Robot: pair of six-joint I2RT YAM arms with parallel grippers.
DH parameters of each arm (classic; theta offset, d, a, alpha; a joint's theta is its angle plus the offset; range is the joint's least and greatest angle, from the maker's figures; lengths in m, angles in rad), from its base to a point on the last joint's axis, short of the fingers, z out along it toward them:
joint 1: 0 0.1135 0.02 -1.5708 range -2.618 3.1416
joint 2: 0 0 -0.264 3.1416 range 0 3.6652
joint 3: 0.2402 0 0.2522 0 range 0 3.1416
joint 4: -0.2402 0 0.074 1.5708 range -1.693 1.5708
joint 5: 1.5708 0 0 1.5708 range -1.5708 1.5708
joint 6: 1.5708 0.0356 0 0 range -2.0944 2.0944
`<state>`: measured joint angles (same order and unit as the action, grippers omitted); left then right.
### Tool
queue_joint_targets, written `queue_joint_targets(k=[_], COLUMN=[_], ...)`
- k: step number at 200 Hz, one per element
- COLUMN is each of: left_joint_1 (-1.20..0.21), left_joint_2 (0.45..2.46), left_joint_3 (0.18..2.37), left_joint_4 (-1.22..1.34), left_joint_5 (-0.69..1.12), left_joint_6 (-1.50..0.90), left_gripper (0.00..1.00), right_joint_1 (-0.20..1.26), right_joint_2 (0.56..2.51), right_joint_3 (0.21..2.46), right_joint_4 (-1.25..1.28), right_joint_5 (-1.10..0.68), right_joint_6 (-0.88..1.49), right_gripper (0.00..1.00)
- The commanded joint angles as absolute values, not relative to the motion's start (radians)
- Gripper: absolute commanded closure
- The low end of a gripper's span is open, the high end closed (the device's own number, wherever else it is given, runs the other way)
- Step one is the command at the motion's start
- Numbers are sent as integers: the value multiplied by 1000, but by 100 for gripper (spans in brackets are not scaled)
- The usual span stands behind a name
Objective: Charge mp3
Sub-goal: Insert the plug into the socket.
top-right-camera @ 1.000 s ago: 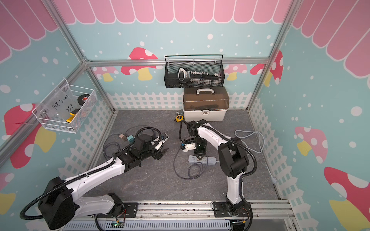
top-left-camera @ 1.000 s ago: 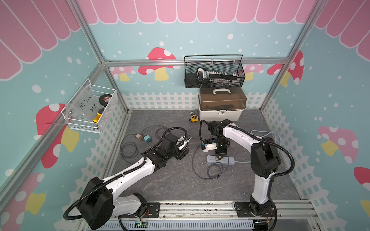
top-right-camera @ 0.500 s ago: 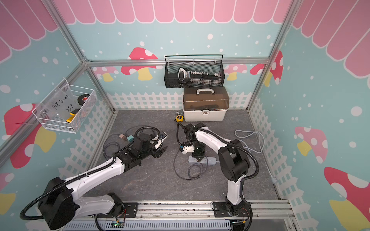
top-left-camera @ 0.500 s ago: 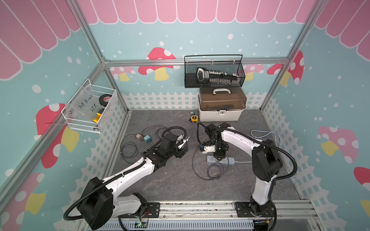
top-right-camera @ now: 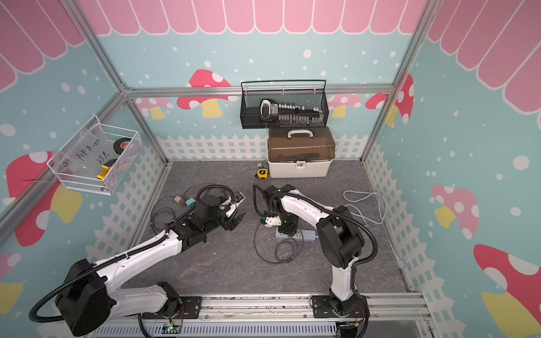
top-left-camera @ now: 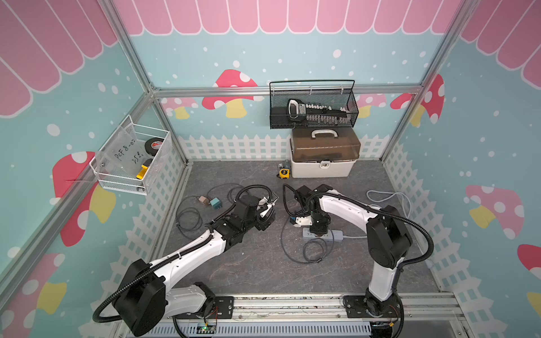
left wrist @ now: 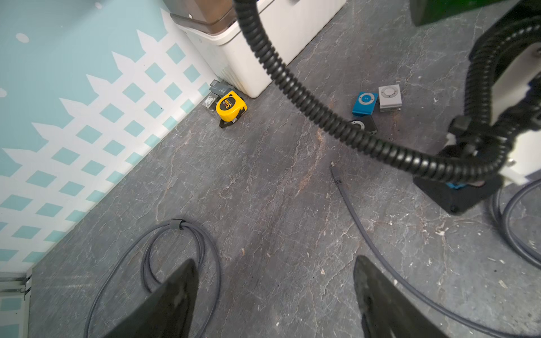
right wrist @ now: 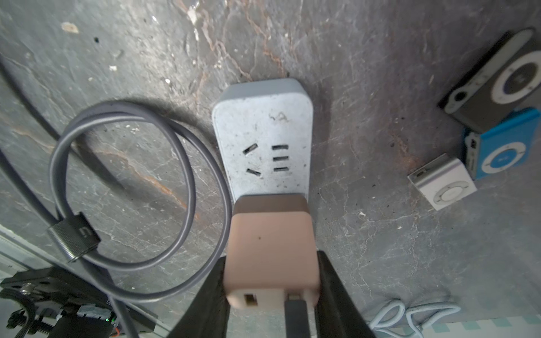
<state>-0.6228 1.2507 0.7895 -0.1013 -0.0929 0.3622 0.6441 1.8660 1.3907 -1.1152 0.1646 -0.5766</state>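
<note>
Three small clip mp3 players lie together on the grey floor: a black one (right wrist: 497, 79), a blue one (right wrist: 503, 146) and a silver one (right wrist: 442, 181). My right gripper (right wrist: 270, 292) is shut on a tan charger block (right wrist: 270, 251) with a grey cable (right wrist: 295, 316) plugged into it. The block stands against the white power strip (right wrist: 263, 131); I cannot tell whether its prongs are seated. The cable's loose plug end (left wrist: 335, 175) lies on the floor ahead of my left gripper (left wrist: 272, 263), which is open and holds nothing. In both top views the right gripper points down at the power strip, with the left one beside it mid-floor.
A white toolbox with a brown lid (top-left-camera: 322, 158) and a yellow tape measure (top-left-camera: 284, 173) stand at the back wall. Spare tan and teal adapters (top-left-camera: 209, 201) with coiled cables (top-left-camera: 187, 216) lie at the left. A white cable (top-left-camera: 386, 196) loops at the right.
My right arm has tilted its gripper slightly, keeping the charger block at the power strip. The left arm has barely moved.
</note>
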Motion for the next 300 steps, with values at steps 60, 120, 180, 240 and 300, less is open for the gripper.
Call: queue_joint_targets(k=[60, 120, 180, 240, 300], left_joint_1=[-617, -598, -493, -473, -421], left_joint_2=[1219, 1203, 1172, 1243, 1314], left_joint_3=[790, 788, 788, 850, 932], left_joint_4=[-80, -68, -67, -138, -240], left_joint_5=[-76, -155, -209, -179, -136], left_joint_6=[346, 327, 216, 164, 14], left_gripper=[19, 19, 19, 20, 20], right_joint_1=[644, 662, 673, 673, 669], right_joint_2=[2049, 2097, 2120, 2029, 1914], right_joint_3=[1336, 1587, 1633, 1549, 1530], right_joint_4=[-1043, -1084, -1072, -986, -879], right_joint_5=[-48, -77, -73, -3, -58], right_joint_6=[-593, -608, -601, -493, -457], right_gripper=[100, 100, 100, 87, 56])
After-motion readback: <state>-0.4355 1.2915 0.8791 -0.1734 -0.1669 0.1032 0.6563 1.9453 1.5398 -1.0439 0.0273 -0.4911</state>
